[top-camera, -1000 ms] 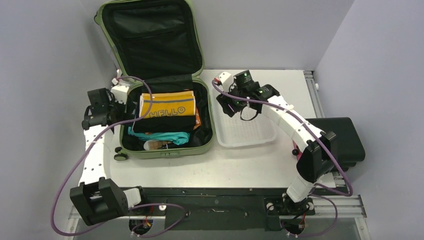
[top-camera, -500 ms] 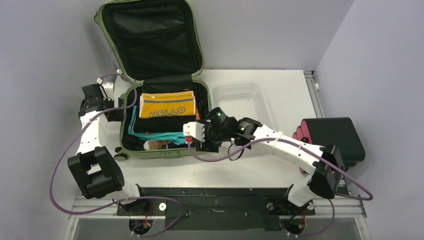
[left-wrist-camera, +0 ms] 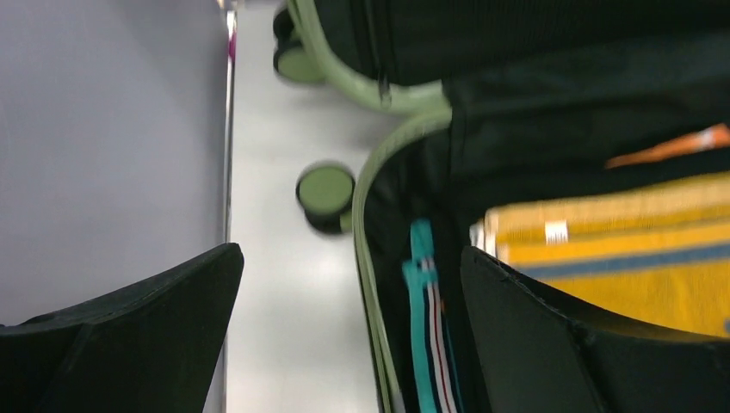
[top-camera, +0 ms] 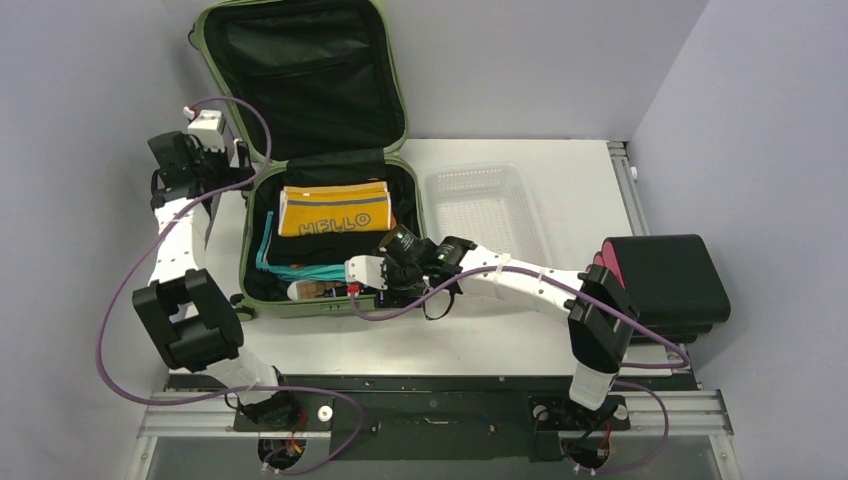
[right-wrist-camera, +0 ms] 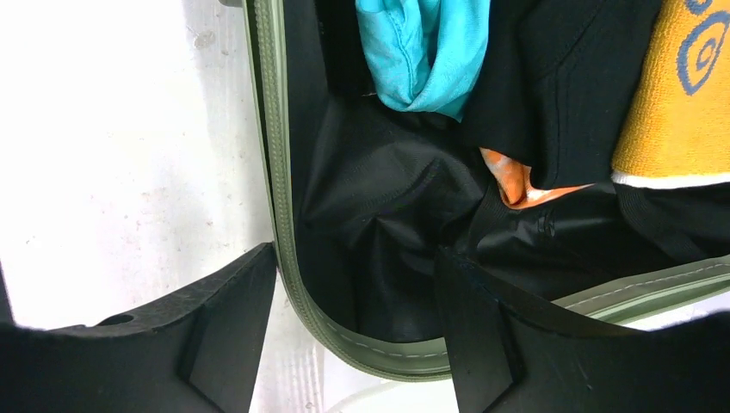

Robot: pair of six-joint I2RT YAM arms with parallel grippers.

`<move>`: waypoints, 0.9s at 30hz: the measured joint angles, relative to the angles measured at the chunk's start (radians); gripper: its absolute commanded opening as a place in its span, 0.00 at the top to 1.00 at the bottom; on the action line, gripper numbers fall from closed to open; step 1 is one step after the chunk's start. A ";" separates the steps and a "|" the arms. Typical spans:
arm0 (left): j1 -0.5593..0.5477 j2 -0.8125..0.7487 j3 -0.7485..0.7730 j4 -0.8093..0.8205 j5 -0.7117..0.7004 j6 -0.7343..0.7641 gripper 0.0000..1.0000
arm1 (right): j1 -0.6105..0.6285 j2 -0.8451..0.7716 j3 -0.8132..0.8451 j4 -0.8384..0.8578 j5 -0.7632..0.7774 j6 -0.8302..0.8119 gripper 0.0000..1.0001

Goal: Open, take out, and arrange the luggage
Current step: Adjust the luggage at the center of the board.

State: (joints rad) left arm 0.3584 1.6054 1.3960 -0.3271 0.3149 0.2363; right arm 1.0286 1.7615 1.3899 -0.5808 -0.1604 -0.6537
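Standing open on the left half of the table (top-camera: 500, 325), the suitcase (top-camera: 312, 306) had its lid (top-camera: 300, 90) raised upright against the back wall, black lining facing forward. Its lower half lay flat and was full. A yellow cloth (top-camera: 333, 212) lettered HELLO sat on top toward the hinge, a black garment (top-camera: 330, 246) lay under and in front of it, and a teal garment (top-camera: 300, 272) was bunched along the near edge. The right wrist view also showed an orange scrap (right-wrist-camera: 512, 181) tucked beneath the black garment.

The right gripper (top-camera: 385, 282) hung over the near right corner of the suitcase. Its fingers (right-wrist-camera: 215, 335) stood apart and held nothing, with the green rim passing just inside the left one.

The left gripper (top-camera: 180, 168) was outside the suitcase, near its back left corner by the hinge. Its fingers (left-wrist-camera: 129, 344) were spread wide and empty, and a wheel (left-wrist-camera: 325, 188) showed on the table between them.

A white basket (top-camera: 485, 205) sat just beside the suitcase on the right. A black case (top-camera: 670, 285) with a pink side lay at the table's right edge, well apart from both.
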 measured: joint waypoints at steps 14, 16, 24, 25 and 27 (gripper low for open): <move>0.043 0.554 0.202 0.827 0.214 -0.468 0.04 | 0.024 0.155 0.217 -0.140 0.005 0.011 0.37; 0.051 0.641 0.257 0.923 0.244 -0.535 0.04 | 0.026 0.180 0.244 -0.158 0.008 0.011 0.37; 0.043 0.847 0.471 1.108 0.320 -0.650 0.33 | 0.026 0.250 0.328 -0.225 0.011 0.031 0.37; 0.040 0.850 0.472 1.123 0.329 -0.656 0.36 | 0.026 0.259 0.337 -0.233 0.011 0.035 0.37; 0.034 0.850 0.472 1.156 0.350 -0.657 0.42 | 0.025 0.275 0.356 -0.248 0.008 0.040 0.37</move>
State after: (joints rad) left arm 0.3920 2.4550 1.8683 0.8288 0.6647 -0.4206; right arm 1.0538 2.0365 1.7462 -0.8288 -0.1528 -0.6136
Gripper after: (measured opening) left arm 0.652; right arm 0.631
